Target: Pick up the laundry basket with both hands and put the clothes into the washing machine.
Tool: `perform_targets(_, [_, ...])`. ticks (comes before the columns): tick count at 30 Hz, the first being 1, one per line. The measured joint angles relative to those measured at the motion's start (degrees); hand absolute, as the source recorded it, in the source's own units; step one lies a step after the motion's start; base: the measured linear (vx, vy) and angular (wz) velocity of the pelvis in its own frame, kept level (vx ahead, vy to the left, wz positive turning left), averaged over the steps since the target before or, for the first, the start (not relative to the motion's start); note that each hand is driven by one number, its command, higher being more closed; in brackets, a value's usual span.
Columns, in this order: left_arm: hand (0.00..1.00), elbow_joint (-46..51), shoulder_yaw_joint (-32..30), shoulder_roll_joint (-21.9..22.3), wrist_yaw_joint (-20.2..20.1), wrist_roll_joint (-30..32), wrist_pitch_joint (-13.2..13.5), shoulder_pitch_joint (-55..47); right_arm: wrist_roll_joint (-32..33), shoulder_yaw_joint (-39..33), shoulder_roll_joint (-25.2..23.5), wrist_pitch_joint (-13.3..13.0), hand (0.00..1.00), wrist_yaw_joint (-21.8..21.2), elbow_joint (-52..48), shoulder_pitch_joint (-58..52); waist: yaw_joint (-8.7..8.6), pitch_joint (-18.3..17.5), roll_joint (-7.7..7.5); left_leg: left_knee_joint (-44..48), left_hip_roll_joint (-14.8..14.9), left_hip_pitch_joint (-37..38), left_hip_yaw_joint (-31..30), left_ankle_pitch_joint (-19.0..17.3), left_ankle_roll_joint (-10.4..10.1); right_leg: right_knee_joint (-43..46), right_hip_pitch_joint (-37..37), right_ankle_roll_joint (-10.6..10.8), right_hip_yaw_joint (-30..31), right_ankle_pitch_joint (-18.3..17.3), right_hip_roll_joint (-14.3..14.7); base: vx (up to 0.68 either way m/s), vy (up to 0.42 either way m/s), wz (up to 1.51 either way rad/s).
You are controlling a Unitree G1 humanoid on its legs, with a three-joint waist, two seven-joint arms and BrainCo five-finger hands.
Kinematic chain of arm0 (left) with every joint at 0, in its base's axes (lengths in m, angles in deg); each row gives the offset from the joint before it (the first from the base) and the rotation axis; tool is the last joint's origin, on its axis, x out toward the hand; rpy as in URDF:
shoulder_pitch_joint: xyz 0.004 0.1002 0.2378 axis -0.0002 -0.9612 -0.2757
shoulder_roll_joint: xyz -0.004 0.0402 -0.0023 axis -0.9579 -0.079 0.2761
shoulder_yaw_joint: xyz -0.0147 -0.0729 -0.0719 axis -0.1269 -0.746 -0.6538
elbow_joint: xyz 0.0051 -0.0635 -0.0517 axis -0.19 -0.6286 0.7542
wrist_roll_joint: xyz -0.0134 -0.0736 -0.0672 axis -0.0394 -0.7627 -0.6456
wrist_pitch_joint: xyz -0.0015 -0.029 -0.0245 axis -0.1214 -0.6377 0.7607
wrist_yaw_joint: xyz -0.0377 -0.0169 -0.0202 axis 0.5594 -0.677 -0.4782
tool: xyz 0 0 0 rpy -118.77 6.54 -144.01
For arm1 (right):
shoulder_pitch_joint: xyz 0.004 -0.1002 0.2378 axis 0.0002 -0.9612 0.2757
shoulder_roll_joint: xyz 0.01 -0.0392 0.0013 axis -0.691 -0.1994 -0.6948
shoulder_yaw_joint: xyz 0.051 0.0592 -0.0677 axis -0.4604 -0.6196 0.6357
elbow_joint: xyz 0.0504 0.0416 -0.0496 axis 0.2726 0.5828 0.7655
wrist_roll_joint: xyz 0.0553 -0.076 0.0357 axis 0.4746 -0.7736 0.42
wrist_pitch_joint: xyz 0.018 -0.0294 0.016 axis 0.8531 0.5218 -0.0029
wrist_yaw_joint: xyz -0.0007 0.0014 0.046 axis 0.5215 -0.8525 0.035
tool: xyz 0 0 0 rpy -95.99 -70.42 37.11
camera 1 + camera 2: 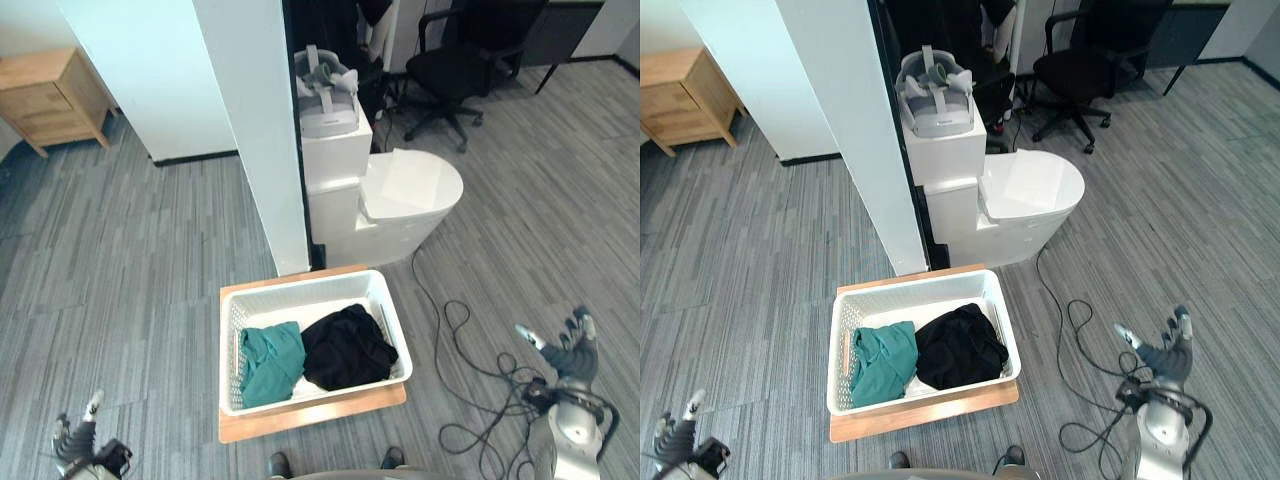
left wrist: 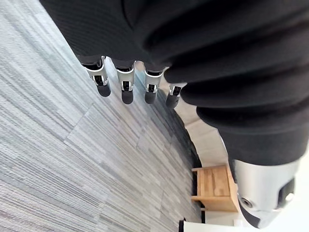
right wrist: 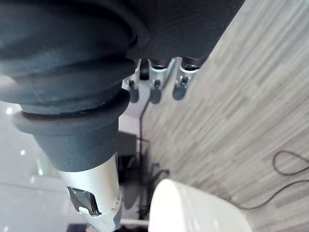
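Fingers (image 2: 126,89) of the left hand (image 1: 77,438) straight, holding nothing; right hand (image 1: 570,350) splayed, empty too. Both hang wide of the laundry basket (image 1: 300,288), at eight and four o'clock, likely lining up a two-sided lift. Clothes (image 1: 345,348) lie inside, with the basket on its wooden board (image 1: 310,415).

The white plastic slotted laundry basket (image 1: 300,290) looks smooth, with a faint sheen. The teal cloth garment (image 1: 270,362) and black cloth garment (image 1: 345,347) in it are soft, matt and crumpled. The light wooden board (image 1: 310,413) underneath is smooth and matt. The grey streaked carpet floor (image 1: 130,280) is matt and finely textured. The rounded white washing machine (image 1: 412,195) is glossy. The left hand (image 2: 126,84) and right hand (image 3: 155,87) have satin silver fingers and matt, ribbed dark covers.
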Motion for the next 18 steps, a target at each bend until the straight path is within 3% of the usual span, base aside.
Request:
perform_targets(7, [0.00, -2.90, 12.77, -4.09, -1.07, 4.87, -0.20, 9.08, -2.73, 13.39, 10.69, 0.05, 0.00, -2.30, 8.28, 12.60, 0.09, 3.48, 0.59, 1.12, 0.11, -0.37, -0.31, 0.01, 0.01, 0.59, 0.10, -0.02, -0.32, 0.02, -0.17, 0.03, -0.008, 0.04])
perform_targets(14, [0.00, -3.05, 26.55, -4.08, -1.52, 8.13, -0.34, 13.47, -2.84, 24.14, 11.20, 0.38, 0.00, -3.94, 15.91, 18.18, 0.15, 6.39, 1.63, 2.21, 0.36, -0.84, 0.69, 0.01, 0.01, 1.84, -1.02, -0.04, -0.02, 0.06, -0.24, 0.01, -0.011, -0.05])
perform_targets(18, [0.00, -2.98, 34.99, -2.45, -2.41, 9.18, -0.42, 17.43, -2.82, 28.03, 10.60, 1.92, 0.00, -3.97, 21.10, 22.23, 0.10, 8.46, 2.36, 3.95, 0.57, -1.96, 0.77, 0.01, 0.01, 3.14, -2.04, -0.25, 0.00, 0.80, -0.45, 0.00, -0.003, -0.02])
